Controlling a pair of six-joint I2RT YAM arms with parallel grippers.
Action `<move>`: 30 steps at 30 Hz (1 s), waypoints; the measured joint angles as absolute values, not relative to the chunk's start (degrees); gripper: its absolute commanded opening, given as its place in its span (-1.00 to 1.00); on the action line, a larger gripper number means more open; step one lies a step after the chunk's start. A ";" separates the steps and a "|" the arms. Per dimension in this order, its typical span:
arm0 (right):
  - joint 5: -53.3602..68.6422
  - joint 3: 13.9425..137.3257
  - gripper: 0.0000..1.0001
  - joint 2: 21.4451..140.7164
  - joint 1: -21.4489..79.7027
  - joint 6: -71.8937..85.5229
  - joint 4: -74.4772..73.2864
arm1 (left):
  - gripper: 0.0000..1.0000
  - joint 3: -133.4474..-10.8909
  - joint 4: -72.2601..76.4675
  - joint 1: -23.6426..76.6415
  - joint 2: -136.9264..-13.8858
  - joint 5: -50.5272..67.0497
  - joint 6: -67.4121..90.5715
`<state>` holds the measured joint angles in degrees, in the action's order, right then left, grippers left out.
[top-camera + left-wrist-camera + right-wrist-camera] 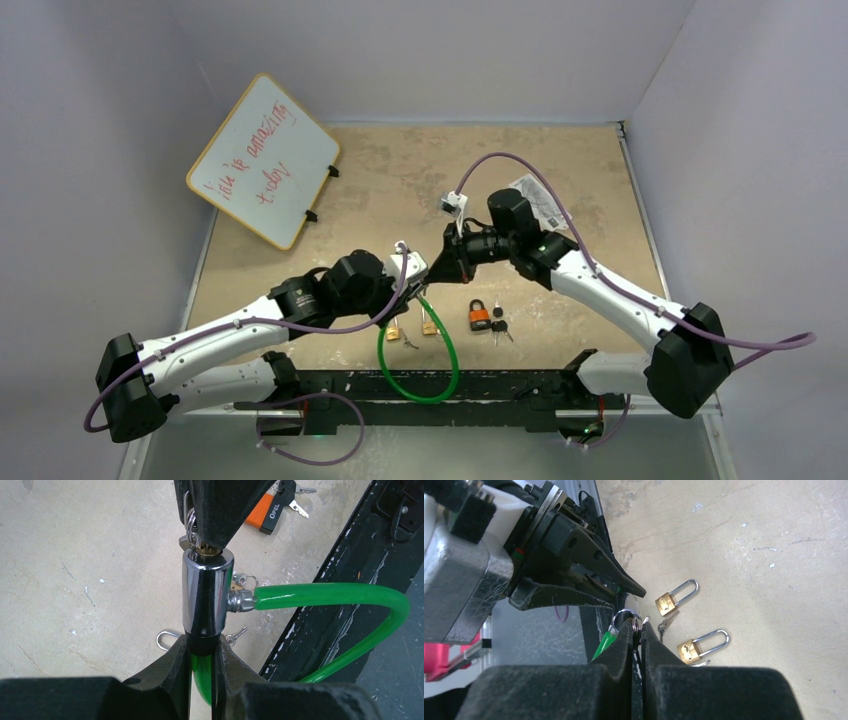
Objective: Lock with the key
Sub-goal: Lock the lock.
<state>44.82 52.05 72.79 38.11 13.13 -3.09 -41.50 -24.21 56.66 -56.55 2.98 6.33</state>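
**Key held at the lock**

On the table [400,180], a whiteboard [262,160] leans at the far left corner. The green cable [418,398] loops over the near edge. The left end effector [202,649] clamps the base of the chrome lock [206,595], held above the near middle. The right end effector [638,630] is pinched on the key [186,541] at the lock's top. An orange padlock [479,316] and two brass padlocks [672,597] lie nearby.

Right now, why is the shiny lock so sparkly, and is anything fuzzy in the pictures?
Left wrist view: the chrome lock body mirrors light and dark streaks, and the left hand at the bottom looks soft and dark. Right wrist view: the right hand is blurry up close, while the brass padlocks are sharp. Top view: even light, only soft shadows.
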 measured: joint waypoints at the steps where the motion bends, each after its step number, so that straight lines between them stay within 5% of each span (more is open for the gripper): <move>1: 44.86 52.05 -1.00 72.62 38.11 12.29 -3.14 | -1.00 -41.50 -24.10 56.64 -56.55 3.07 6.33; 30: 46.96 51.13 -1.00 64.93 31.75 8.05 -7.11 | -1.00 -44.16 -20.60 56.66 -59.86 6.59 5.08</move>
<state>46.96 51.13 64.93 31.75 8.05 -7.11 -44.16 -20.60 56.66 -59.86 6.59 5.08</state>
